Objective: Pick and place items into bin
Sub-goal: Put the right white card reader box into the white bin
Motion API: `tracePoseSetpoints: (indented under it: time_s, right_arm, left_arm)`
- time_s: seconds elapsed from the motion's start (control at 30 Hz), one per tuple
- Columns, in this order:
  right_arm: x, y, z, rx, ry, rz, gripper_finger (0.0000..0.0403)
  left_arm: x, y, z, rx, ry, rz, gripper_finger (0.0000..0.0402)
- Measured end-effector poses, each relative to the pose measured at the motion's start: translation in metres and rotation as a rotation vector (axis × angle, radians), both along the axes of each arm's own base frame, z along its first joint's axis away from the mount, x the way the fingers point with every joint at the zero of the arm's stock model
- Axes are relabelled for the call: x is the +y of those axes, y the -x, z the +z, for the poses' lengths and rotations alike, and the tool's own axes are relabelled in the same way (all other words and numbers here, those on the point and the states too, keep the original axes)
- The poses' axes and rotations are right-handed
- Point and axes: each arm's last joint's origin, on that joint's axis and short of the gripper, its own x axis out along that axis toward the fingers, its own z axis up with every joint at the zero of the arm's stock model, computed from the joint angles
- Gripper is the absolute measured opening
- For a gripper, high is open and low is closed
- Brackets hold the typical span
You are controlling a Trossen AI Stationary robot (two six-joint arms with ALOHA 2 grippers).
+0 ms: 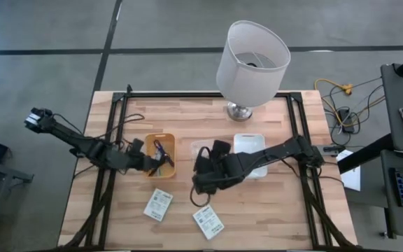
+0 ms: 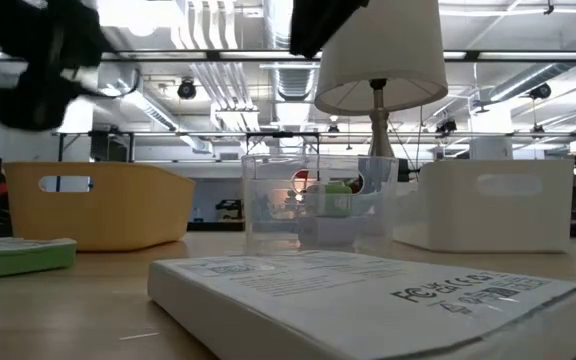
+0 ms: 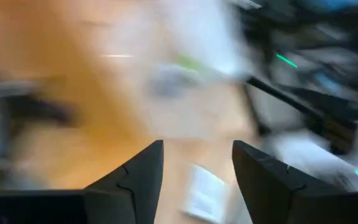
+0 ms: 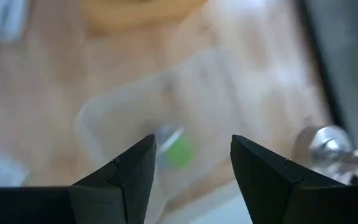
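While two white label cards lie flat nearest the table's front edge, at 6 o'clock from the yellow bin, they look light, stiff and slippery; pinch one by a long edge. Farther back, the left gripper hangs parted and empty over the bin, the right gripper parted and empty over the clear container.

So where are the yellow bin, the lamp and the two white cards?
Yellow bin (image 1: pixel 150 141): high view, left rim.
Lamp (image 1: pixel 247 80): high view, shade's outer side.
Left card (image 1: pixel 158 204): high view, centre.
Right card (image 1: pixel 208 221): high view, centre.
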Motion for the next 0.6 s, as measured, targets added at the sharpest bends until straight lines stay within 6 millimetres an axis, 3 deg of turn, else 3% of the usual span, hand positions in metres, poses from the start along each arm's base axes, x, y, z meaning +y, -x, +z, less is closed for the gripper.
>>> tracePoseSetpoints:
  time_s: [0.13, 0.2, 0.43, 0.6]
  right_arm:
    - [0.014, 0.006, -0.013, 0.119, -0.166, 0.071, 0.019]
    - [0.023, 0.01, -0.023, 0.167, -0.243, 0.079, 0.0181]
    - [0.062, 0.03, -0.061, 0.261, -0.357, 0.018, 0.0102]
    - [0.087, 0.043, -0.08, 0.195, -0.422, -0.032, 0.0025]
  left_arm:
    - [-0.013, -0.012, 0.025, -0.264, -0.047, -0.221, 0.0167]
    - [-0.02, -0.017, 0.031, -0.297, -0.077, -0.282, 0.0147]
    - [-0.048, -0.048, 0.015, -0.105, -0.174, -0.436, 0.0017]
    - [-0.071, -0.073, 0.005, -0.022, -0.225, -0.491, 0.0004]
